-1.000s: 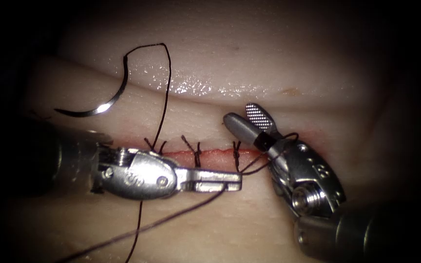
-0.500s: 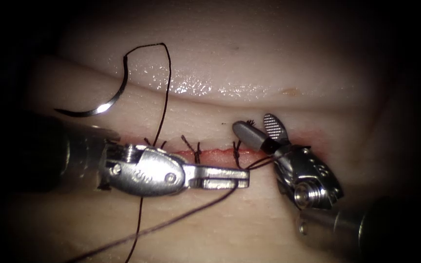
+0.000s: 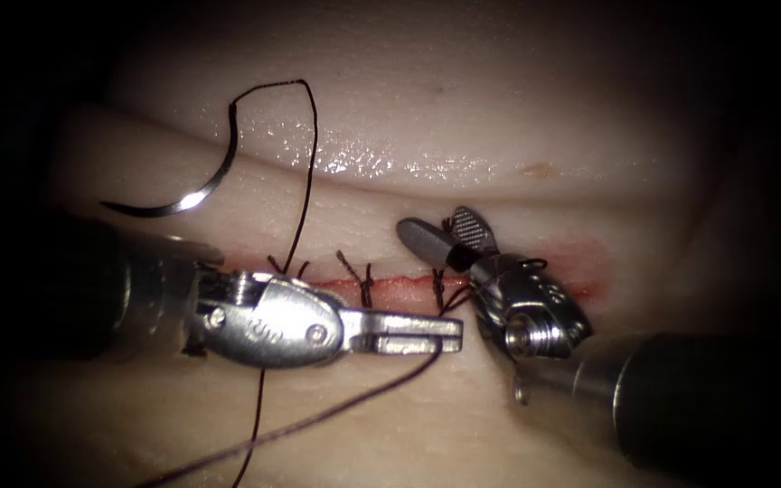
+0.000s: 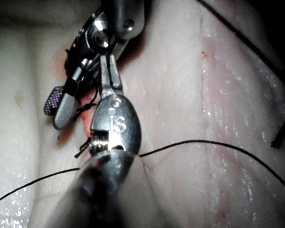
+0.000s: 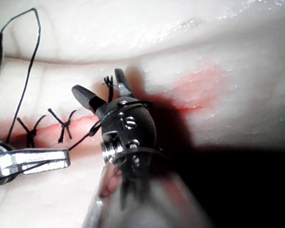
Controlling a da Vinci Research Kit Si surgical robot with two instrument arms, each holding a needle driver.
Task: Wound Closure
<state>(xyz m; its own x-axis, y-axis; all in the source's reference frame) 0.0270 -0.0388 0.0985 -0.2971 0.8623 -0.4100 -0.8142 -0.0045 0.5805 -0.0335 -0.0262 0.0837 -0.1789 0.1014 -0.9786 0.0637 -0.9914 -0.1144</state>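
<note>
The curved needle (image 3: 193,197) lies free on the tissue (image 3: 499,117), above the cut's left end, held by neither tool and not in the tissue. Its thread (image 3: 311,154) runs down to the cut (image 3: 399,286). My left tool (image 3: 449,335) lies along the cut's lower edge, shut on a strand of thread (image 3: 336,403) that trails down-left. A loop of that thread wraps my right tool's neck (image 3: 499,271). My right tool (image 3: 442,231) stands open around a short thread tail (image 5: 108,83) at the rightmost stitch, holding nothing. The left wrist view shows my left tool (image 4: 108,64) shut.
Three dark stitches (image 3: 365,282) cross the cut. Red fluid (image 3: 580,264) stains the tissue at the cut's right end. A glistening fold (image 3: 381,164) runs across above the cut. The right arm's shaft (image 3: 707,407) covers the lower right.
My right tool moved left and lower along the cut, its open jaws now around the short tail, with the thread still looped on it. The left tool shifted slightly right, then held.
</note>
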